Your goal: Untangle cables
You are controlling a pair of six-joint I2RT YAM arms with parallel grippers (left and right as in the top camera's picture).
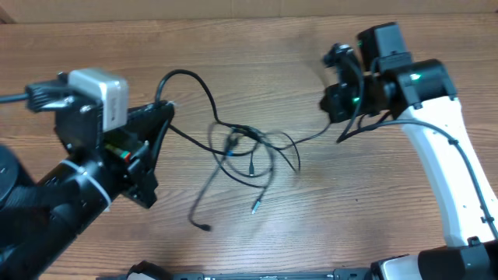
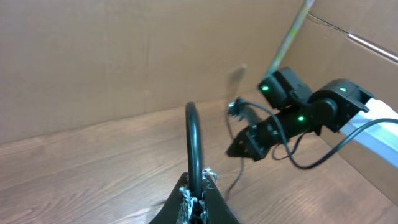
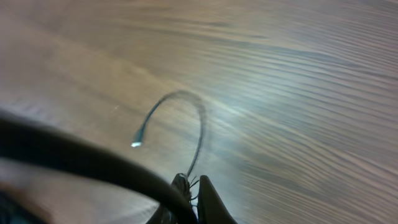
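Seen overhead, cable [image 3: 200,134] tip silvery.

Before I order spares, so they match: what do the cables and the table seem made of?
Cables: thin black cords, probably rubber or plastic jackets, matte, bending in loose loops. One plug tip glints silvery, likely metal. Table: brown wood grain with slight sheen; solid wood or laminate, cannot tell.

The tabletop [image 1: 373,225] is faintly sheened wood grain. The cables [image 1: 230,145] have smooth black plastic sheathing; one plug tip [image 3: 135,144] looks silvery metal. The wall [image 2: 93,62] is matt cardboard.
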